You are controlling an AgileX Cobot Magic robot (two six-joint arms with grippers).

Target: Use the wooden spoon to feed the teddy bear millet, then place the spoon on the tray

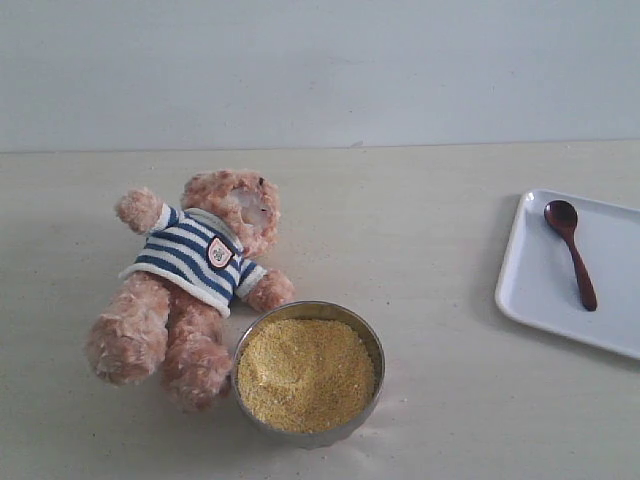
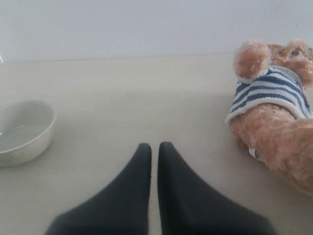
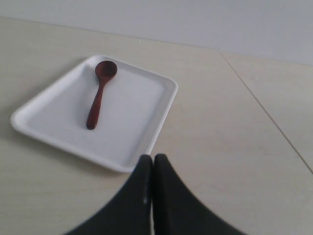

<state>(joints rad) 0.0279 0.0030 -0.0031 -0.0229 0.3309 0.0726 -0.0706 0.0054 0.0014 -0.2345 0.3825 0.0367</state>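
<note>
1. My left tool (image 2: 154, 147) is closed, its two dark fingers almost pressed together with nothing between them. It hangs over the bare surface (image 2: 122, 98).
2. My right tool (image 3: 152, 157) is closed as well and holds nothing. Its tips are high above the surface, well short of the tray (image 3: 132, 112).
3. The wooden spoon (image 3: 100, 93) lies flat inside the tray, with its bowl end away from my right tool and its handle end nearer. Neither tool touches it.
4. In the exterior view the tray sits at the right side of the surface, partly cut off by the frame and well apart from everything else.
5. The teddy bear (image 1: 190, 255) lies on its back at the left, one arm raised and its legs toward the front.
6. The steel bowl (image 1: 378, 350) stands just beside the bear's legs, filled with millet (image 1: 305, 372). The bear's lower paw seems to touch the rim, though I cannot be sure from this angle.
7. The left wrist view also shows a pale bowl (image 2: 24, 129) resting on the surface, well apart from the bear, with my left tool between the two.
</note>
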